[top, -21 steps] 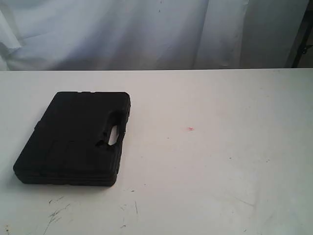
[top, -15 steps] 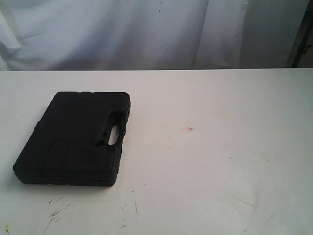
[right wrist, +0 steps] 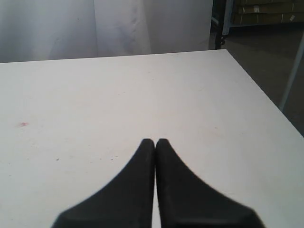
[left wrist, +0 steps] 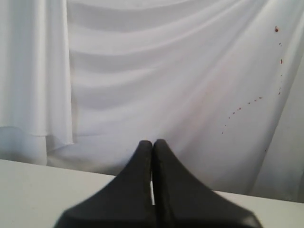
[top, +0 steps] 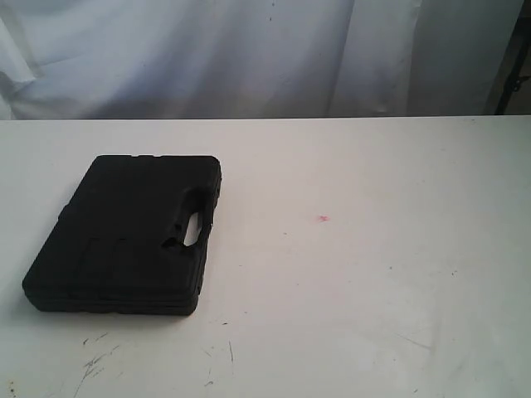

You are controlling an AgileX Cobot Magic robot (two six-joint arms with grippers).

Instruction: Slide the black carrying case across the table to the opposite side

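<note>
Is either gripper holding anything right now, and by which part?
Nothing is held. The left gripper and the right gripper are both shut and empty; the black carrying case lies untouched on the table.

Soft, diffuse light, slightly bluish cast. White table (top: 373, 315) near washed out; black case (top: 116, 240) underexposed, detail lost, thin shadow along near edge. Close up, left gripper (left wrist: 152, 142) and right gripper (right wrist: 155, 141) soft-edged, out of focus.

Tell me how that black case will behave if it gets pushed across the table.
The black carrying case looks like rigid moulded plastic, so it should move as one piece. Lying flat on the table, it probably slides rather than tips.
</note>
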